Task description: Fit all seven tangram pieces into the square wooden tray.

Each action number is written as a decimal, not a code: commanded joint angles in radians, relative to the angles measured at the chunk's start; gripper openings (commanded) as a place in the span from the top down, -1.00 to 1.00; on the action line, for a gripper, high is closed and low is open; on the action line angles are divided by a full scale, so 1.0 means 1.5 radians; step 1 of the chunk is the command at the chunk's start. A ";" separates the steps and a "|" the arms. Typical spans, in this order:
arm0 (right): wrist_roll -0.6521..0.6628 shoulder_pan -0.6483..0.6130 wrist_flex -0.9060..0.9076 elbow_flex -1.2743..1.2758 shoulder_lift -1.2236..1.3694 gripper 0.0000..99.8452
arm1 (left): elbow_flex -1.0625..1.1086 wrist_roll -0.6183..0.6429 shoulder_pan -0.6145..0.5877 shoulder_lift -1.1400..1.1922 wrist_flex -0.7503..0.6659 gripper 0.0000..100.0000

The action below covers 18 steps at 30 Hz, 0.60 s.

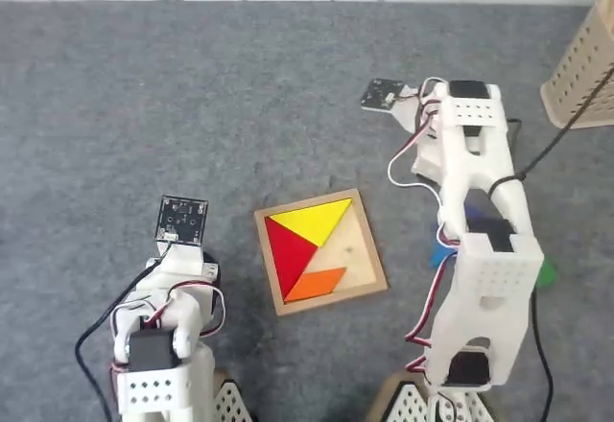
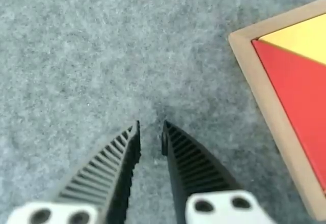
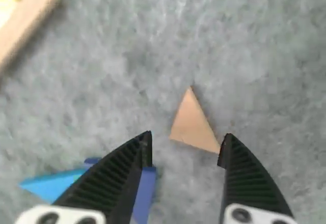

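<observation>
Where carpet [image 2: 76, 56] lies beside the tray [image 2: 257, 79], the left end effector [image 2: 151, 128] hovers.

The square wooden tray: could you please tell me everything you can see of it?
The square wooden tray is a shallow, light-wood frame with a raised rim and a bare wooden floor. It lies flat on the grey mat, turned slightly askew. Three pieces sit inside: a yellow triangle along the far edge, a red triangle along the left edge, and an orange piece at the near edge. The right part of the floor is uncovered.

No text, labels or numbers readable
</observation>
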 commanded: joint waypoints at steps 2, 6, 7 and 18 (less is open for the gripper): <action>0.021 0.003 -0.009 0.004 0.013 0.53 | -0.006 0.005 0.001 -0.015 0.000 0.86; 0.020 -0.022 -0.024 0.002 0.064 0.68 | -0.006 0.005 0.001 -0.015 0.000 0.86; 0.019 -0.027 -0.020 0.002 0.072 0.74 | -0.006 0.005 0.001 -0.015 0.000 0.86; -0.336 -0.039 0.038 -0.031 0.025 0.99 | -0.006 0.005 0.001 -0.015 0.000 0.86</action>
